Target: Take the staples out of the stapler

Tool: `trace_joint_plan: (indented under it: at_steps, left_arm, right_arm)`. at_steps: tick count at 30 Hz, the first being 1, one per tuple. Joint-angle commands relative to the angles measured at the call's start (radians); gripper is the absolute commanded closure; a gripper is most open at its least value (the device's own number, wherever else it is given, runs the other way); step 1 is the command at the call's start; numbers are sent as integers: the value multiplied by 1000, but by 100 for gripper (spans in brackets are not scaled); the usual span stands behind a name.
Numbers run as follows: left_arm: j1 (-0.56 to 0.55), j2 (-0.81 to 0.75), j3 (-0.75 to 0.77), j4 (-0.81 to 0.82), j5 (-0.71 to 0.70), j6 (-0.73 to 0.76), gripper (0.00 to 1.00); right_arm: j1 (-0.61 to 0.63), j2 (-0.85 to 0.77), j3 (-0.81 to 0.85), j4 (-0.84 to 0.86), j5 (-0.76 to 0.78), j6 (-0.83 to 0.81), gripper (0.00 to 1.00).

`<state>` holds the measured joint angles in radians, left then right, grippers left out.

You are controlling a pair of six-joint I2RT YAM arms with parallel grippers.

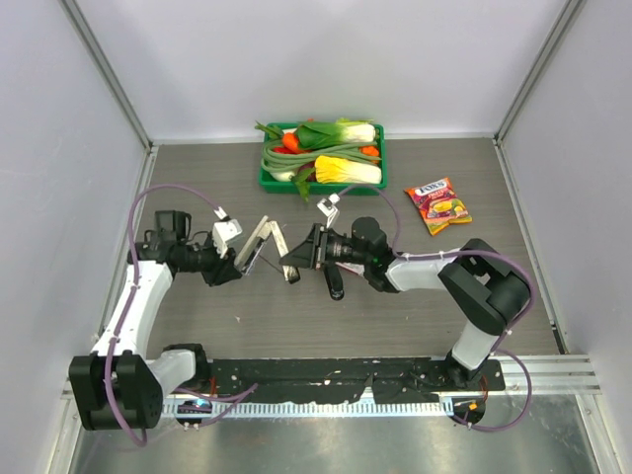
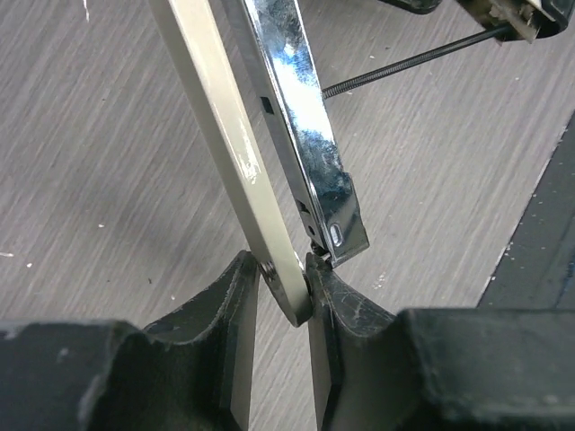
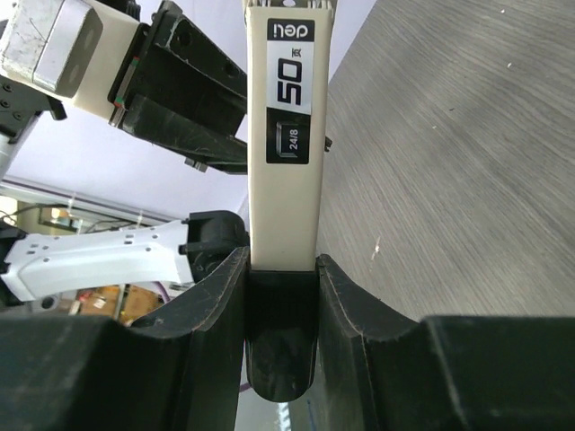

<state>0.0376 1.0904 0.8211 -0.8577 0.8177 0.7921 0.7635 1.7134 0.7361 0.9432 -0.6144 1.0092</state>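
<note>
Evidently mid-step: the slim cream-and-grey stapler (image 1: 260, 242) hangs splayed open above the grey wood-grain table (image 1: 395, 316), between both arms. The right gripper (image 3: 283, 269) clamps its labelled body. The left gripper (image 2: 286, 280) pinches the cream arm's end beside the bright chrome rail (image 2: 310, 144). No staples show. Next, they likely need working out of that rail.

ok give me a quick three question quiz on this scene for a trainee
1. True or false: only the right gripper grips the stapler.
2. Where does the green tray of vegetables sit? A: at the far edge of the table. B: between the arm bases. C: under the stapler.
3. Fill in: the sweets packet lies on the ___ arm's side.
Key: 1 false, the left gripper clamps it too. 2 A. 3 right.
</note>
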Motion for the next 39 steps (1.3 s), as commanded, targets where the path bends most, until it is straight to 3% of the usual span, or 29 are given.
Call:
trace_joint_plan:
  at_steps: [1, 10, 20, 26, 34, 39]
  left_arm:
    - [-18, -40, -23, 129, -95, 58, 100]
    - [-28, -76, -97, 330, -252, 134, 100]
    - [-74, -93, -217, 644, -255, 10, 100]
    - [-96, -70, -290, 798, -311, 56, 100]
    - [-111, -67, -349, 927, -359, 151, 100]
    - [-113, -69, -388, 1045, -388, 202, 100]
  right_arm:
    - [-4, -74, 46, -56, -99, -174, 98]
    - [10, -92, 137, -372, -148, -438, 98]
    - [29, -150, 154, -592, -91, -586, 99]
    - [88, -199, 192, -718, -12, -666, 99]
    - [125, -218, 164, -748, 64, -704, 99]
    - [197, -235, 174, -843, 206, -788, 99]
